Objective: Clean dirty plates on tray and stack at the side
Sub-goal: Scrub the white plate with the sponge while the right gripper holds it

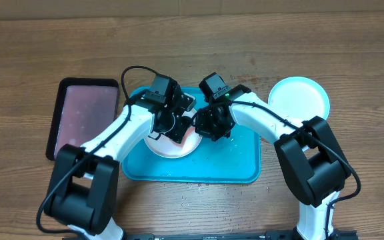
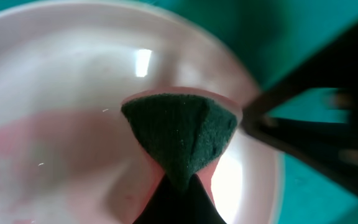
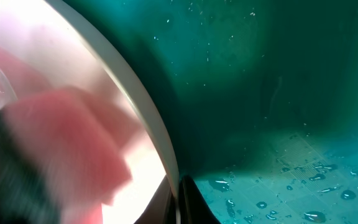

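A white plate (image 1: 170, 145) lies on the turquoise tray (image 1: 235, 163), with a faint pink film inside it in the left wrist view (image 2: 55, 106). My left gripper (image 1: 174, 124) is shut on a sponge (image 2: 180, 134) with a dark green face and a pink body, and presses it onto the plate. My right gripper (image 1: 207, 125) is shut on the plate's right rim (image 3: 160, 134), which sits between its fingers (image 3: 179, 205). A light blue plate (image 1: 299, 99) lies on the table to the right of the tray. The yellow-green plate is out of view.
A black-rimmed tray with a pinkish inside (image 1: 85, 117) lies to the left of the turquoise tray. The turquoise tray floor (image 3: 291, 155) is wet with water drops. Both arms cross over the tray's middle.
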Available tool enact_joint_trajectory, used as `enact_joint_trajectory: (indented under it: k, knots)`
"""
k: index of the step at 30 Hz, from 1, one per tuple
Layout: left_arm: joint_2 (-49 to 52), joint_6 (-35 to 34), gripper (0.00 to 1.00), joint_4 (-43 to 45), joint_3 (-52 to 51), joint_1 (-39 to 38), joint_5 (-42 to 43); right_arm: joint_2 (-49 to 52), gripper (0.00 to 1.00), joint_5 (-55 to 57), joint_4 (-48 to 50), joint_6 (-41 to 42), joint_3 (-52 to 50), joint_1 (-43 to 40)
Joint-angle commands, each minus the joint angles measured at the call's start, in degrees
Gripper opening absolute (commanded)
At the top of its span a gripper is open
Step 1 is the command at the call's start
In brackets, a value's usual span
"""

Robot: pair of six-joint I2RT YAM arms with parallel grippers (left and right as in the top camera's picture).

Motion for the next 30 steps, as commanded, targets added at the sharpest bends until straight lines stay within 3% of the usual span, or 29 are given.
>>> enact_joint_trajectory:
  k: [1, 8, 11, 19, 30]
  knots:
    - [1.7, -1.8, 0.04, -0.4, 1.1, 0.6, -8.1, -0.2, 0.04, -0.5, 0.2, 0.3, 0.6, -0.2]
    - [0.9, -5.3, 0.04, -1.6, 1.2, 3.7, -18.0, -0.2, 0.04, -0.5, 0.2, 0.3, 0.6, -0.2]
    - [-1.6, -5.9, 0.04, -1.2, 1.4, 5.1, -15.6, -0.2, 0.04, -0.5, 0.2, 0.3, 0.6, -0.2]
    - [-5.5, -5.7, 0.04, 1.6, 1.4, 3.7, 0.3, -0.2, 0.04, -0.5, 0.2, 0.5, 0.6, -0.2]
    - [-0.6, -6.2, 0.04, -0.8, 1.4, 1.1, -3.7, -0.2, 0.04, -0.5, 0.1, 0.5, 0.6, -0.2]
